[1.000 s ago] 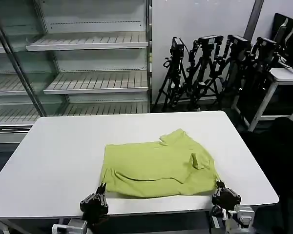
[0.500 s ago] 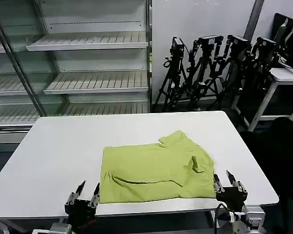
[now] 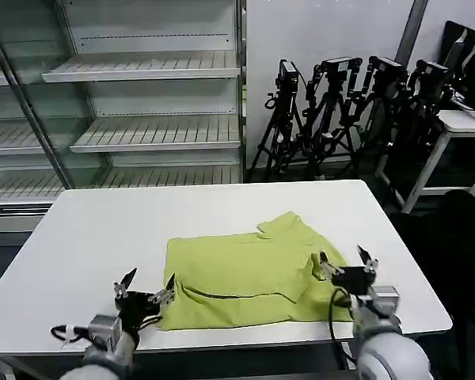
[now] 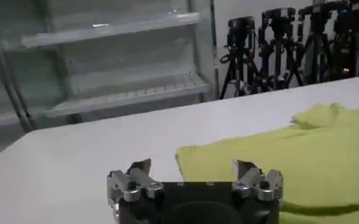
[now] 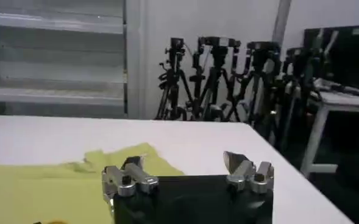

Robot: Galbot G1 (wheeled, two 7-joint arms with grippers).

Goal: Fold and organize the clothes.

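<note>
— Changed just now? Both claws up off the near hem and spread. Left claw [image 3: 145, 287] raised at the near left corner of the shirt [image 3: 249, 273], prongs apart, pinching nothing. Right claw [image 3: 345, 266] lifted and moved farther in, over the right side beside the folded sleeve, likewise splayed and bare.

— And the shirt itself?

— Released. Lying flat on the white counter [image 3: 95, 237], centre to slightly right, near edge now straighter and closer to the counter's near rim than a second ago. A sleeve at the far right corner.

— Meaning for the task?

— Probably one fold laid down and let go; garment now a rough rectangle, wider left to right. Likely another fold still needed, then tidying.

— Material?

— Thin, soft, limp lime yellow-green cloth, plain, no print. Shallow ripples along the near layer, a dark crease line near the left front, a small sleeve flap standing up at right. Likely to drape and slip rather than hold a sharp crease.

— Counter?

— Smooth, matte, hard, rounded corners; little grip for fabric, by the look. Same cloth visible past the left claw [image 4: 194, 182] and the right claw [image 5: 188, 176] in the wrist views.
</note>
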